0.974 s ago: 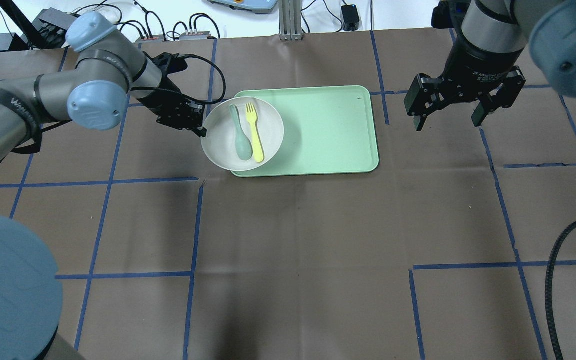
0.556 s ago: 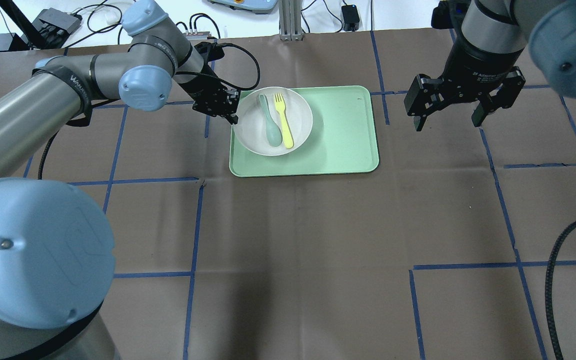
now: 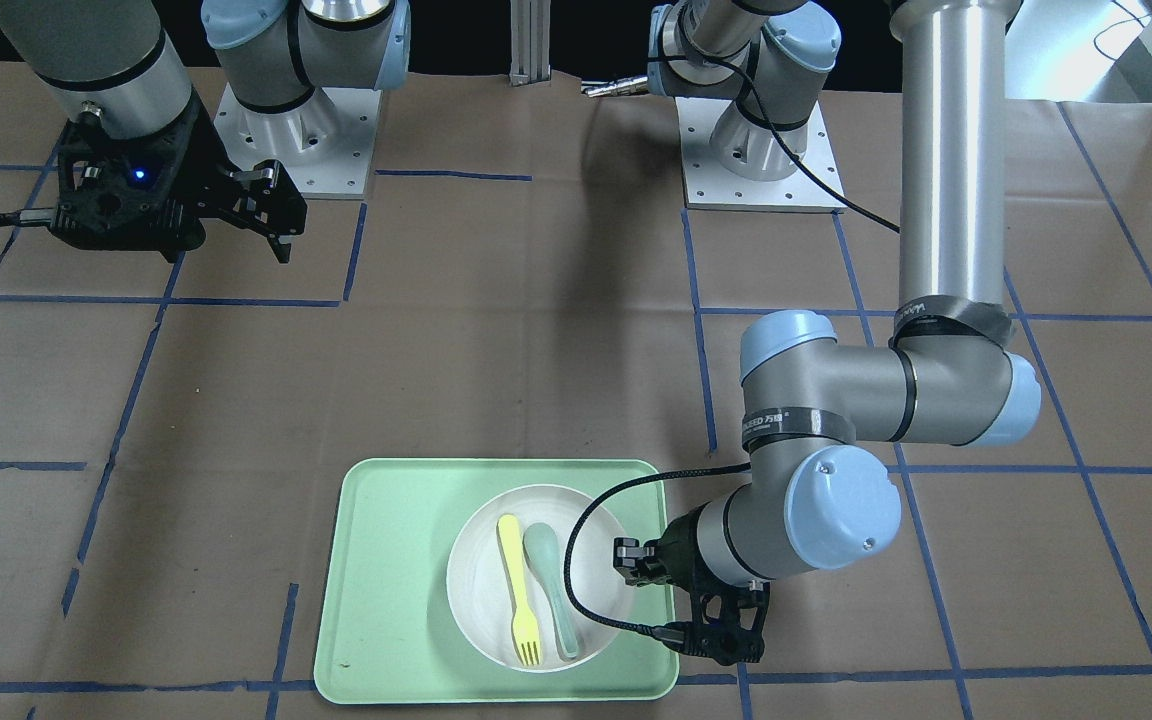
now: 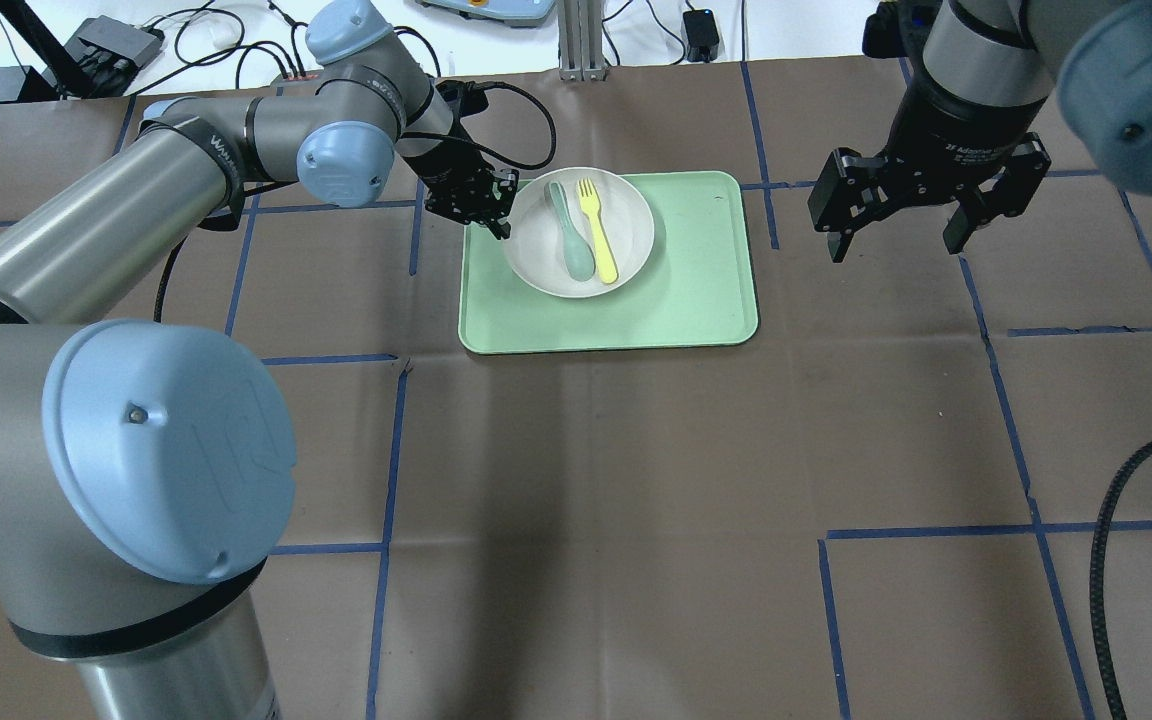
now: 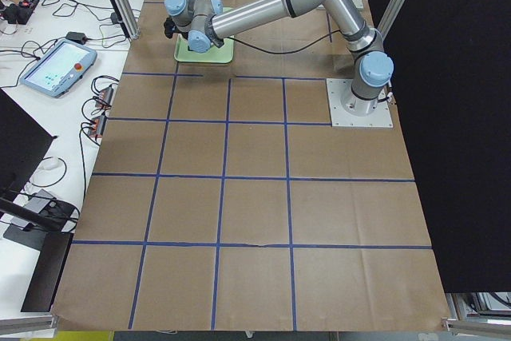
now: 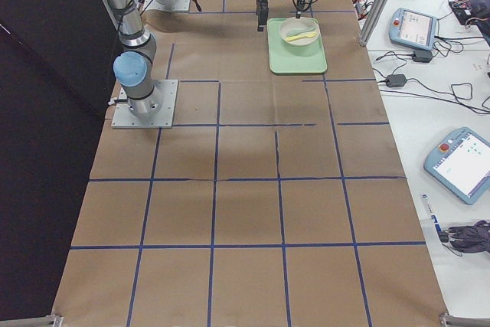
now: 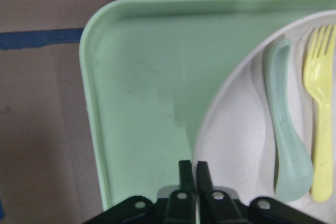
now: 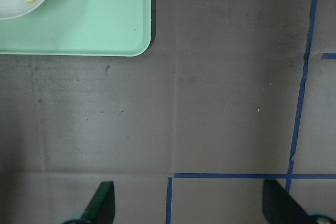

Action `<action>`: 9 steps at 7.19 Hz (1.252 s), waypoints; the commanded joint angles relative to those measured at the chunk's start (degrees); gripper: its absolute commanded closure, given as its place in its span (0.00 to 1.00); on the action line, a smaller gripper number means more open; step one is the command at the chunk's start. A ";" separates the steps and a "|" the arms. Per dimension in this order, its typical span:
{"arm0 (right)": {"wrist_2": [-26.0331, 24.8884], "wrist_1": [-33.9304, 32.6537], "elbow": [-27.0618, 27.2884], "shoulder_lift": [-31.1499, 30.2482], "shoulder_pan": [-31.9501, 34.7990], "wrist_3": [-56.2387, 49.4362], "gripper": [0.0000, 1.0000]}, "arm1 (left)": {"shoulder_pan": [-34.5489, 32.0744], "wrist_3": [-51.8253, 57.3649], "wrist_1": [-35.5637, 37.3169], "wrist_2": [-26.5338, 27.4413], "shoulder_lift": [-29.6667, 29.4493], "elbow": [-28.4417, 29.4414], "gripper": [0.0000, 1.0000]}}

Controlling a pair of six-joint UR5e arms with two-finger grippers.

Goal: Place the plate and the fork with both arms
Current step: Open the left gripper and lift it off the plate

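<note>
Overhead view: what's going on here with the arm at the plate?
The left gripper is shut on the rim of the off-white plate, which is over the end of the pale green tray nearer that arm; I cannot tell whether it rests there. The yellow fork and grey-green spoon lie side by side in the plate. The right gripper hangs open above the table beside the tray, holding nothing.

Left gripper point(image 4: 499, 225) extended forward, clamped on the plate point(image 4: 632, 222) rim — right gripper point(image 4: 896, 248) hovering, jaws spread wide.
</note>
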 commanded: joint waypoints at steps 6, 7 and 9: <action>0.09 -0.29 -0.09 0.00 0.09 0.04 0.00 | 0.32 0.20 -16.08 2.01 13.22 -1.07 0.01; 0.09 -0.38 -0.78 -0.09 0.00 0.13 0.00 | 0.59 0.73 -21.80 8.02 18.31 -1.16 0.01; 0.44 -1.08 -1.05 0.09 0.18 0.31 0.00 | 0.59 0.91 -34.01 11.86 28.07 -1.16 0.01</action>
